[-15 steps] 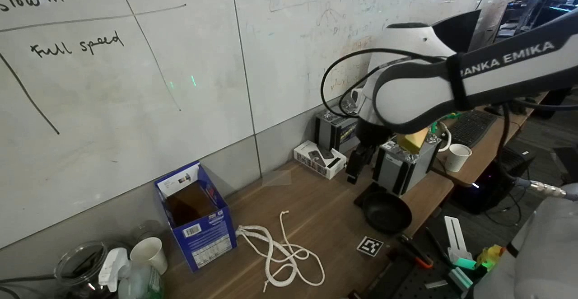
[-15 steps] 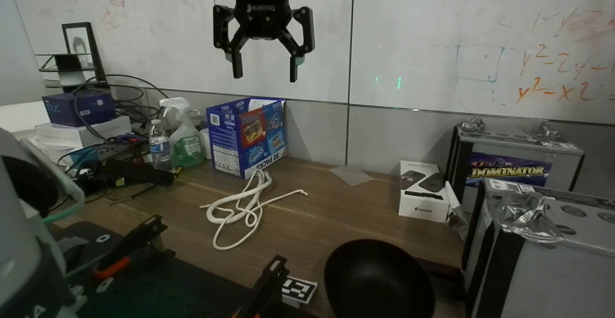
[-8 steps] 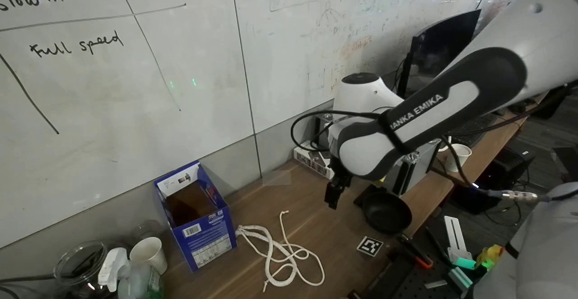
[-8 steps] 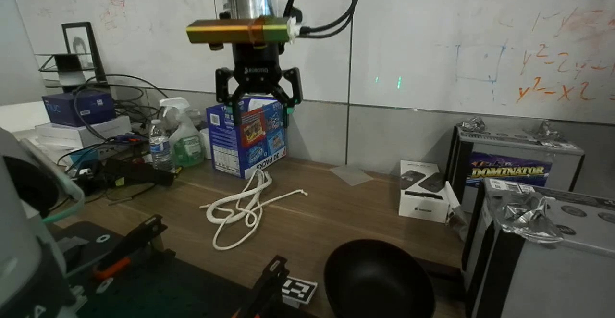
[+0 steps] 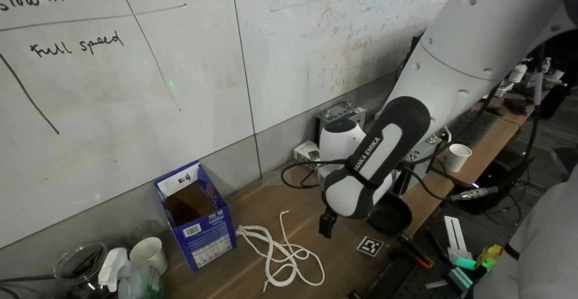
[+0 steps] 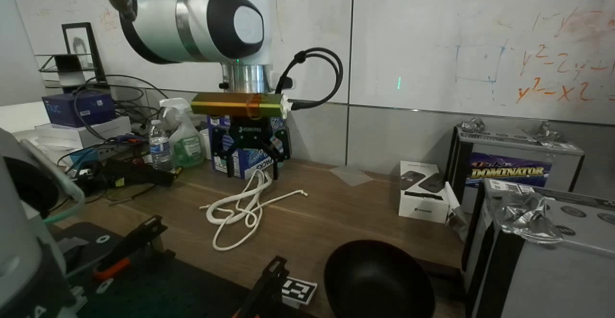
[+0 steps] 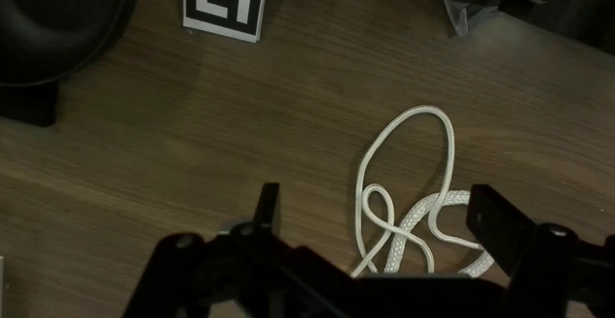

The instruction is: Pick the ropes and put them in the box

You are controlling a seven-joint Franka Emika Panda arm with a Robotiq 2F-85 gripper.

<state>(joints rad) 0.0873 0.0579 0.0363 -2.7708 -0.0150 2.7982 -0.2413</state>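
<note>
The white ropes, a thick one and a thin one, lie in a loose tangle on the wooden table in both exterior views (image 5: 270,254) (image 6: 235,196). The blue cardboard box (image 5: 212,233) stands with its top open against the wall, just beside the ropes; it is partly hidden behind the gripper in an exterior view (image 6: 249,162). My gripper (image 6: 252,176) (image 5: 325,236) is open and empty, pointing down above the table. In an exterior view it hangs to the right of the ropes. In the wrist view the ropes (image 7: 397,248) show between and below the fingers, nearer the right one (image 7: 495,222).
A black pan (image 6: 379,279) and a marker card (image 6: 299,289) are on the table. A white phone box (image 6: 423,195) and grey units (image 6: 543,260) stand at one side. A spray bottle (image 6: 187,145) and paper cup (image 5: 149,256) stand near the box. The whiteboard wall (image 5: 203,64) runs behind.
The arm has come down, and my gripper is much lower and closer to the ropes than one second ago. It has stayed open. The ropes and box have not moved.
</note>
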